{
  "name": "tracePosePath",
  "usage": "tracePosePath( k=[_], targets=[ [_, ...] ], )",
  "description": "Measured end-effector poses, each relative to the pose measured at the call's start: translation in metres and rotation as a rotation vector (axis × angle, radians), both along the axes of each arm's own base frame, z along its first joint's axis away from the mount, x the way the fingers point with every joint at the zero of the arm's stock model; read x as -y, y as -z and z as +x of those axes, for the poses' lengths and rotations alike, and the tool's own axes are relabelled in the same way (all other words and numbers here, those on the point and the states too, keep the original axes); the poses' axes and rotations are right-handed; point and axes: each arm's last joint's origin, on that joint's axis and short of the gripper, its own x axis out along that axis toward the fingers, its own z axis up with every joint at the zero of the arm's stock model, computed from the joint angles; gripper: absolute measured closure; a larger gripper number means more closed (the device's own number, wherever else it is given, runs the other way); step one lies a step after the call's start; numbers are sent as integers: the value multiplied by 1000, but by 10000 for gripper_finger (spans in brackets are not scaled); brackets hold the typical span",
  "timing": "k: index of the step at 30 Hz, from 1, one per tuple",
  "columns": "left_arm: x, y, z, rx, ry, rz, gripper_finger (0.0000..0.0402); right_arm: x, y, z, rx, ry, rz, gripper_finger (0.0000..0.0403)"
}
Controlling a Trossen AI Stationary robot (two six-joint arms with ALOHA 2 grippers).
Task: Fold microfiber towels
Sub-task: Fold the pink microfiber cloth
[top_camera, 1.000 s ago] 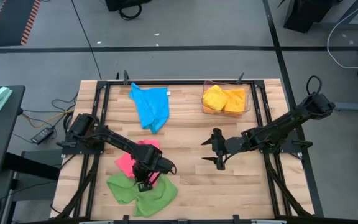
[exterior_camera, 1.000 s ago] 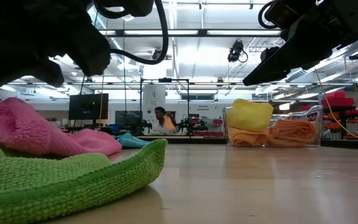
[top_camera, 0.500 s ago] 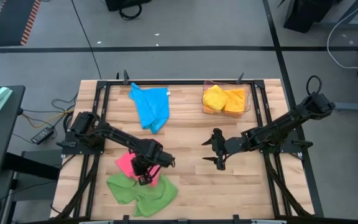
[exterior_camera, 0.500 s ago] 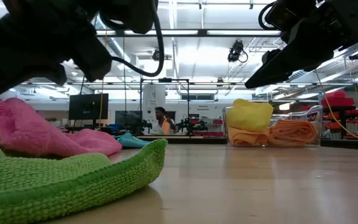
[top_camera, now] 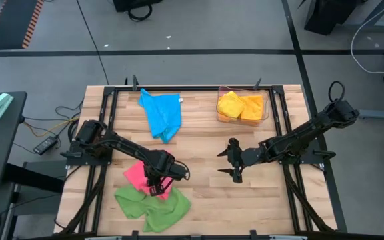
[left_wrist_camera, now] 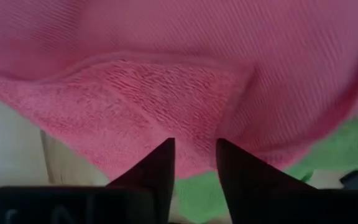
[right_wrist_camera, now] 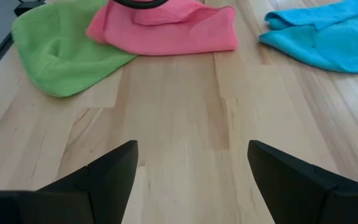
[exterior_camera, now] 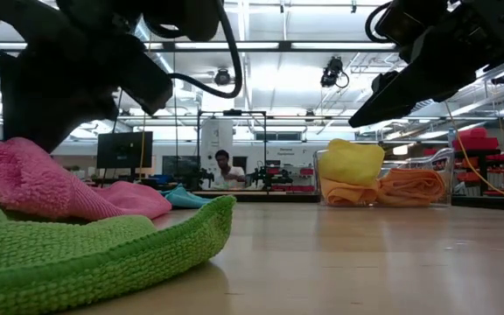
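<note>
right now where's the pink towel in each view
high view: pink towel at lower left, under the left claw.
low view: at the far left, behind the green towel.
left wrist view: fills most of the picture.
right wrist view: top centre.
shared landmark: the green towel touching it.

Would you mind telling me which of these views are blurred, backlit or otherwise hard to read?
Left wrist view: the pink towel fills the frame at close range, soft and smeared. Low view: bright ceiling lights silhouette both arms; the near green towel looks soft. High and right wrist views: evenly lit, clear.
</note>
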Motion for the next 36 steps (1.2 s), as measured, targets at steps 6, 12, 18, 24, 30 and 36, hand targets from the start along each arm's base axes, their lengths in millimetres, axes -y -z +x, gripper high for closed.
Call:
tracePosePath(
  k=[6,12,18,24,30,36],
  targets=[
    [2,0,0,-2,28,-53,249,-1,0,-1,-1,-6,1,91],
    [3,1,6,63,38,-50,258,-4,1,-2,-10,-11,11,91],
    [3,3,7,73,59,-50,287,-5,1,-2,-8,-11,14,91],
    [8,9,7,63,143,-61,317,-8,2,-3,-15,-22,20,91],
    [7,11,6,58,176,-30,351,-9,2,-4,-16,-14,34,91],
    [5,11,6,53,230,-32,393,-12,3,-6,-24,-18,44,91]
  ],
)
